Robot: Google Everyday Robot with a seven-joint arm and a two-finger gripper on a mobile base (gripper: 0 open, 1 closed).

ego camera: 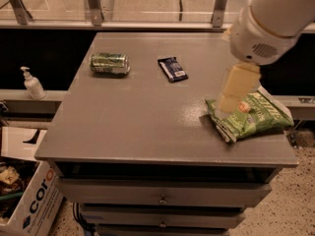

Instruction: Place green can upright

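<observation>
The green can (109,63) lies on its side near the far left of the grey table top (138,117), its silver ends facing left and right. My gripper (229,98) hangs from the white arm (273,21) at the right side of the table. It is above the left edge of the green snack bag and far to the right of the can. Nothing shows in the gripper.
A crinkled green snack bag (252,116) lies at the table's right front edge. A dark blue packet (173,69) lies right of the can. A white pump bottle (32,83) stands on a ledge at the left. A cardboard box (29,200) stands on the floor below. Drawers (160,195) are under the table.
</observation>
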